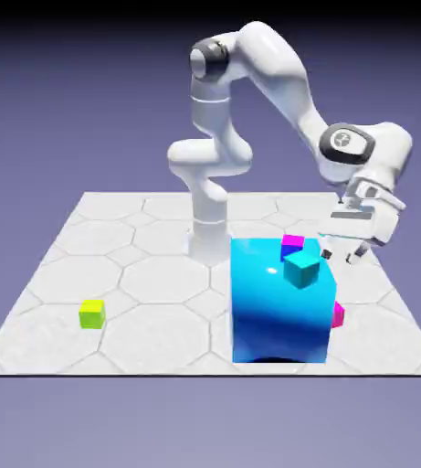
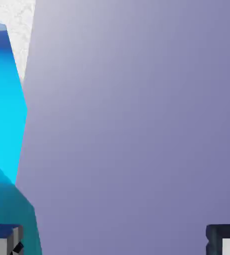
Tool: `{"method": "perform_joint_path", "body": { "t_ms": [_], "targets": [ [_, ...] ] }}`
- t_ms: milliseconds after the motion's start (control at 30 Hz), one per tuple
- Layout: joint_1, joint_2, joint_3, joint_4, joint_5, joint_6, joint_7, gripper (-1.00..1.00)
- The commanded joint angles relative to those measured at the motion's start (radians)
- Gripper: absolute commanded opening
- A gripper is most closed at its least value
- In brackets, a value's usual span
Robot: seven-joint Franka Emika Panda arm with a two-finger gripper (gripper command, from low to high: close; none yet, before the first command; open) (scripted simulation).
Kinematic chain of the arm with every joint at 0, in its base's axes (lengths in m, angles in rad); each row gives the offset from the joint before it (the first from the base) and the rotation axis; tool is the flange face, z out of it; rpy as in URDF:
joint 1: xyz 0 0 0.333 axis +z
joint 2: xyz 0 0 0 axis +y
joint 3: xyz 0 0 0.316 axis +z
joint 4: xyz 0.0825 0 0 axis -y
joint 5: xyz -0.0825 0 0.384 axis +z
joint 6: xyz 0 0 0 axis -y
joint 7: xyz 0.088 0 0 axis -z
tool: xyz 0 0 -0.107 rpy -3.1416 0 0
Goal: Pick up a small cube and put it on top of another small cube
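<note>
At the exterior view's left, a lime-green cube is seen alone on the pale tiled worktop, well apart from everything else. Toward the middle, the white arm is seen rising from its base and bending over to the exterior view's right. A big glossy blue cube is placed right of the middle, near the worktop's front edge. On top of it a teal cube is seen, tilted on a corner, and just behind that a small magenta-pink cube is partly shown at the blue cube's far top edge. A second small magenta-pink cube is found low on the worktop, mostly hidden behind the blue cube's right side. Furthest right, the pincer is held just beside the teal cube, above the blue cube's right top edge.

In the hand view, the blue cube's bright face and the teal cube are shown along the left edge, with a strip of worktop above. The two fingertips are seen spread wide apart at the bottom corners, with nothing but backdrop between them.
</note>
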Motion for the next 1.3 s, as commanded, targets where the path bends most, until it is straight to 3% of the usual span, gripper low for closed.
{"method": "perform_joint_path", "body": {
  "t_ms": [0,467,667,700,833,1267],
  "targets": [
    [0.005,0.036,0.022,0.015,-0.021,-0.036,0.006,0.00],
    [0.090,0.528,0.275,0.035,-0.110,-0.443,0.345,0.00],
    [0.071,0.609,0.196,-0.033,-0.178,-0.359,0.435,0.00],
    [0.071,0.609,0.195,-0.033,-0.178,-0.359,0.435,-1.00],
    [0.068,0.551,0.286,-0.003,-0.077,-0.415,0.370,-1.00],
    [0.134,0.219,-0.045,0.364,0.296,-0.515,-0.124,-1.00]
  ]
}}
